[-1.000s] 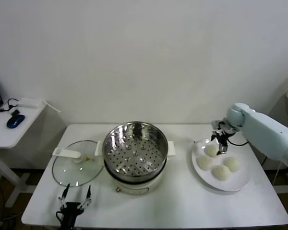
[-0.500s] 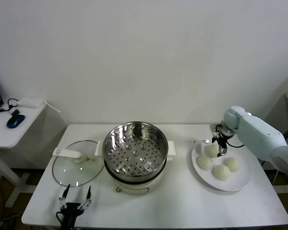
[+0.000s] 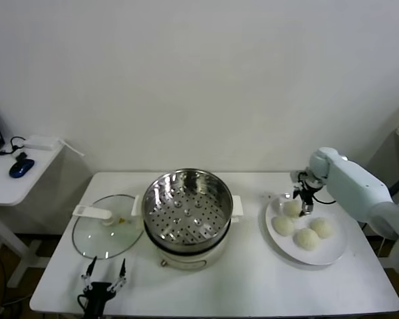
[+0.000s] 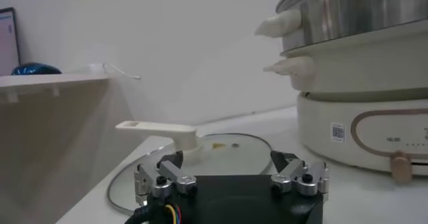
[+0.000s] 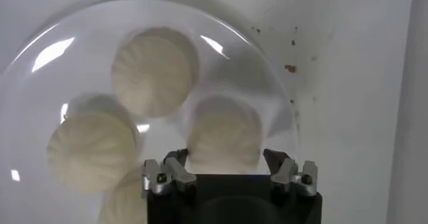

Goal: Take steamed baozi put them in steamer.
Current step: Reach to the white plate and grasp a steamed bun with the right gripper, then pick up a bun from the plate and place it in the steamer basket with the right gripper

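Note:
Several steamed baozi lie on a white plate point(image 3: 334, 255) at the table's right. My right gripper point(image 3: 299, 203) point(image 5: 225, 160) reaches down over the rearmost baozi point(image 3: 292, 209) point(image 5: 224, 133). Its fingers point(image 5: 180, 165) straddle that bun while the bun still rests on the plate. Other baozi point(image 3: 283, 225) point(image 3: 306, 238) point(image 3: 321, 227) lie just in front of it. The steel steamer point(image 3: 154, 193) point(image 4: 361, 18) stands mid-table on its cream pot base, with nothing in it. My left gripper point(image 3: 105, 271) point(image 4: 231, 168) waits open at the front left edge.
A glass lid point(image 3: 106, 232) point(image 4: 221, 145) with a white handle lies flat, left of the steamer. A small side table point(image 3: 6, 189) with a blue mouse stands farther left. Bare tabletop lies between steamer and plate.
The right gripper sank a little onto the rearmost baozi and its fingers began to close around the bun. The left arm has not moved.

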Available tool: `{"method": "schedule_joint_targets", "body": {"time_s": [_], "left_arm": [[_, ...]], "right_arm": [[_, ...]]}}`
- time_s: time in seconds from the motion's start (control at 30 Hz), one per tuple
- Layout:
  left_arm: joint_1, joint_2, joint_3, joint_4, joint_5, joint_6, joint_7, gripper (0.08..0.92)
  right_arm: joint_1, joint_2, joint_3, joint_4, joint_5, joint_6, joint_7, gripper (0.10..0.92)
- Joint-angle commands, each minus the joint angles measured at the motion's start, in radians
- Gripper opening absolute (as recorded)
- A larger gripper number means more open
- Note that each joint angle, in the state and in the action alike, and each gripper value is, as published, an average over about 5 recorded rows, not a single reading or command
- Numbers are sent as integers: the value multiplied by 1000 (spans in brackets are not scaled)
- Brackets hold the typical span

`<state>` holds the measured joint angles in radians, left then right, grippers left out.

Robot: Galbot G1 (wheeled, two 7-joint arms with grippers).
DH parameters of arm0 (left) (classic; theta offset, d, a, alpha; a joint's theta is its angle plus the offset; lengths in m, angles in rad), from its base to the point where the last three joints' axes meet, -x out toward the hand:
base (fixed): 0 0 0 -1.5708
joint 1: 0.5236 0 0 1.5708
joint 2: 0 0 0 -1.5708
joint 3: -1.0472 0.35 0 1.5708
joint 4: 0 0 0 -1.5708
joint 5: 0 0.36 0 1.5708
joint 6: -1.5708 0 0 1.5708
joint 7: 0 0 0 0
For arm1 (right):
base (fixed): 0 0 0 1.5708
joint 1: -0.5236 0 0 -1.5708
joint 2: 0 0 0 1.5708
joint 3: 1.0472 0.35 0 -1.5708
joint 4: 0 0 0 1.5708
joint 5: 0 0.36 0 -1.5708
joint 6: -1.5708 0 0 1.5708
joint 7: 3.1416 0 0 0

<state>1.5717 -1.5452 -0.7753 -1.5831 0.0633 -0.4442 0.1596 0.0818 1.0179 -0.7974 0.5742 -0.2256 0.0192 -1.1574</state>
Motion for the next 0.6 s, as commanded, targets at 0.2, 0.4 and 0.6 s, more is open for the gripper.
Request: {"method": "schedule_joint_targets", "body": {"time_s": [0.2,0.4,0.6], "left_arm": [[3,-3,-1,-4,1,-3,-2,823],[5,-3,2,-5,3,-5,-3,823],[5,0,3,-6,4,-6,-4,823]], "right_arm": [[24,-15,-17,20,9,4,-7,674],[42,-45,-54,78,27,0,-11,618],[182,-118,-228,256,135,3,-13,589]]}}
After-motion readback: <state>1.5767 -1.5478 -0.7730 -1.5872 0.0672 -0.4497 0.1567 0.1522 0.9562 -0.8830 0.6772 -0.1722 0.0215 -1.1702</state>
